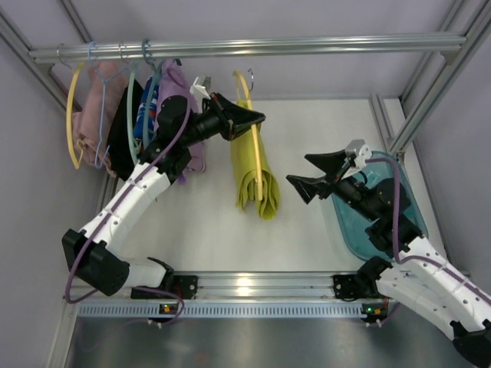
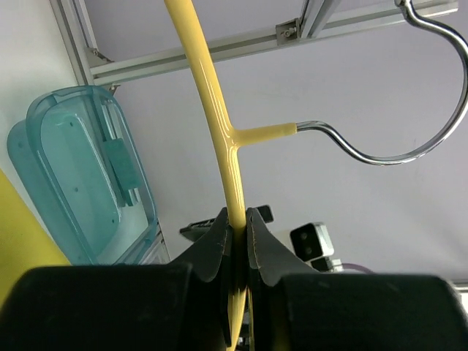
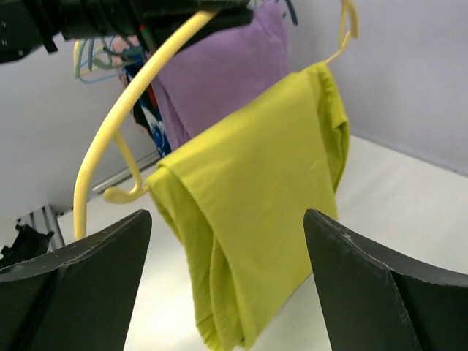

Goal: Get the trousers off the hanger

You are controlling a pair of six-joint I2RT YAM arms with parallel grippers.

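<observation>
My left gripper (image 1: 259, 117) is shut on the upper arm of the thin yellow hanger (image 1: 255, 157), holding it off the rail with its metal hook (image 1: 249, 77) free in the air. In the left wrist view the yellow hanger (image 2: 216, 124) is pinched between my gripper's (image 2: 239, 219) fingers. The yellow-green trousers (image 1: 255, 172) hang folded over the hanger's bar. My right gripper (image 1: 308, 172) is open and empty, to the right of the trousers and apart from them. In the right wrist view the trousers (image 3: 256, 212) hang ahead between the fingers, with the hanger (image 3: 117, 139) above left.
A metal rail (image 1: 245, 47) runs across the back with several hangers and clothes at the left: pink (image 1: 96, 107), purple (image 1: 178, 88) and dark garments. Another yellow hanger (image 1: 73, 115) hangs at the far left. A teal plastic bin (image 1: 383, 207) lies at the right under my right arm.
</observation>
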